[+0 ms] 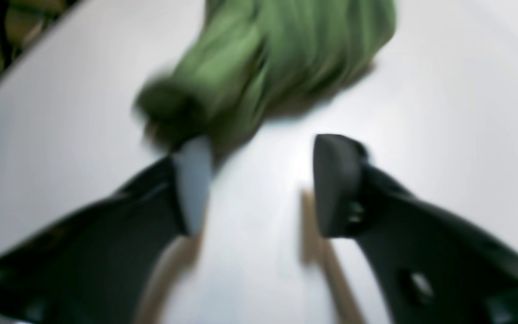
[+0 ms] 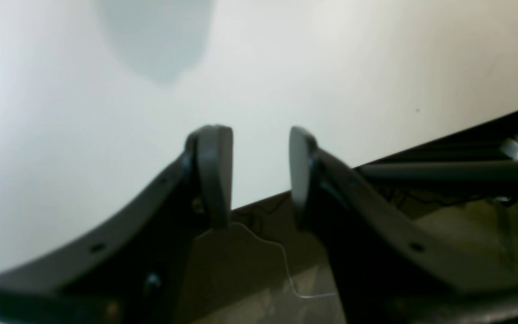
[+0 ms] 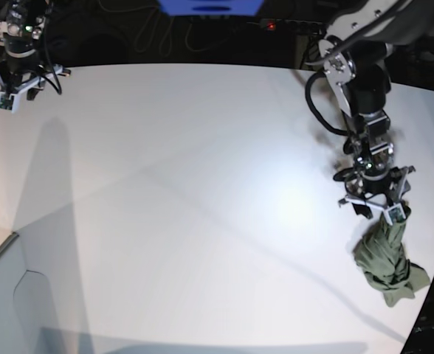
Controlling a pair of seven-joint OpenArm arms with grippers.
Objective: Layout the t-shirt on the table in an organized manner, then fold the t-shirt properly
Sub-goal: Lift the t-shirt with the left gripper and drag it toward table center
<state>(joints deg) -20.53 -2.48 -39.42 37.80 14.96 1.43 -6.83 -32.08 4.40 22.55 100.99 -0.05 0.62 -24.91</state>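
The olive-green t-shirt (image 3: 388, 262) lies bunched in a rumpled rope-like heap near the right edge of the white table (image 3: 187, 192). Its upper end rises to my left gripper (image 3: 376, 209). In the blurred left wrist view the t-shirt (image 1: 277, 49) fills the top, and its dark bunched tip touches the outside tip of one finger. My left gripper (image 1: 261, 148) is open there, with only bare table (image 1: 443, 135) between the jaws. My right gripper (image 3: 12, 92) hangs over the far left corner. In the right wrist view it (image 2: 259, 135) stands open with nothing in it.
The table's curved edge (image 1: 16, 58) shows only at the top left corner of the left wrist view. Below my right gripper the table edge drops to a floor with a thin cable (image 2: 286, 265) and a dark bar (image 2: 443, 171). A power strip with a red light (image 3: 272, 26) sits behind the table.
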